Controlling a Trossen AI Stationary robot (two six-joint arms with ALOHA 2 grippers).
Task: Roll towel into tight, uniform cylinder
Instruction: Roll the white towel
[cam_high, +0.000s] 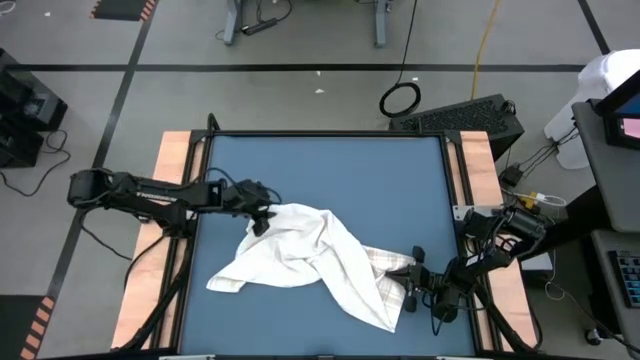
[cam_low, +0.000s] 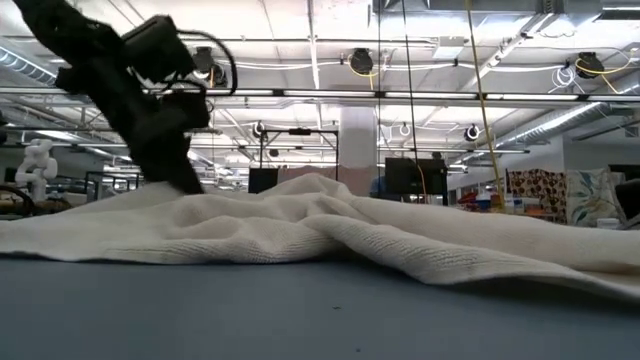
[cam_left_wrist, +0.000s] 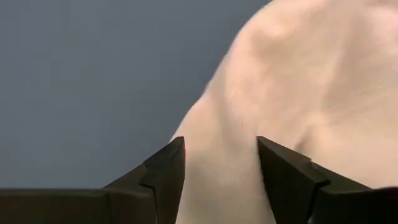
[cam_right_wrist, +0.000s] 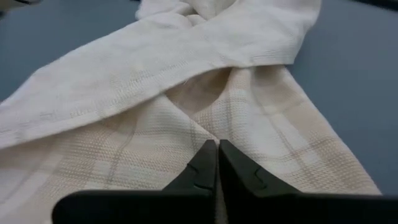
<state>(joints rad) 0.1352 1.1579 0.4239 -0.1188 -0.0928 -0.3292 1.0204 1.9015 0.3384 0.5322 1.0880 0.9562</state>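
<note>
The white towel (cam_high: 300, 250) lies crumpled on the blue mat (cam_high: 330, 165), with folds crossing over one another (cam_right_wrist: 186, 81). Faint checked lines show on its right part (cam_right_wrist: 280, 143). My left gripper (cam_high: 262, 218) reaches in from the table's left to the towel's far left edge. It is open, with a raised hump of cloth (cam_left_wrist: 219, 174) between its fingers. My right gripper (cam_high: 412, 272) is at the towel's right end, shut, with its tips (cam_right_wrist: 217, 146) on the checked cloth. In the low view the towel (cam_low: 330, 220) spreads across the mat and the left arm (cam_low: 150, 110) slants down onto it. My left gripper stands astride a raised fold at the towel's far left edge (cam_left_wrist: 217, 130), slanting down from the table's left. Cloth fills the gap between the open fingers; whether they press it, I cannot tell. The towel lies on the mat. My right gripper rests its shut fingertips on the checked layer near the towel's right end (cam_right_wrist: 219, 138), slanting low from the table's right. The cloth there lies creased on the mat; whether any is caught between the tips does not show.
Bare blue mat lies along the far half (cam_high: 330, 160) and at the near left (cam_high: 215, 320). Wooden strips border the mat on the left (cam_high: 175, 160) and right (cam_high: 478, 160). A black device (cam_high: 460, 115) sits beyond the far right corner.
</note>
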